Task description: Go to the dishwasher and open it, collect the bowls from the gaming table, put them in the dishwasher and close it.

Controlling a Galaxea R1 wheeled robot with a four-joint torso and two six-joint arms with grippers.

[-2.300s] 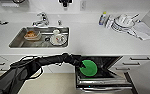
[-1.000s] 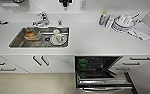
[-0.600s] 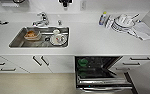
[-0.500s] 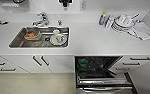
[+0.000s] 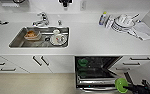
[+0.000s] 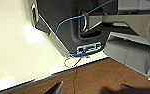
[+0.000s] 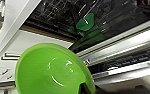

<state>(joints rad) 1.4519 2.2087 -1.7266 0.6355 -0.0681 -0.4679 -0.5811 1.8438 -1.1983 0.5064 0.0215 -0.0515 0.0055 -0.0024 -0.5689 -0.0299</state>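
Note:
The dishwasher (image 5: 101,65) stands open under the white counter, its door down and its dark racks showing. One bright green bowl (image 5: 82,62) sits inside at the left of the rack; the right wrist view shows it (image 7: 85,22) deep in the dishwasher (image 7: 131,40). A second green bowl (image 5: 121,85) hangs in the air off the door's front right corner, with my right gripper (image 5: 128,87) shut on its rim. This held bowl (image 7: 51,70) looms large in the right wrist view. My left gripper (image 6: 91,91) hangs low over the floor.
A steel sink (image 5: 18,41) with dishes and a tap (image 5: 42,20) is set into the counter at left. White dishes and a cloth (image 5: 131,25) lie at the right. White drawers (image 5: 138,61) flank the dishwasher. Beige floor (image 5: 31,83) lies before the cabinets.
2.3 s ago my left arm held a green bowl over the open dishwasher, then drew out of sight. Now my right arm has come in at the lower right with another green bowl.

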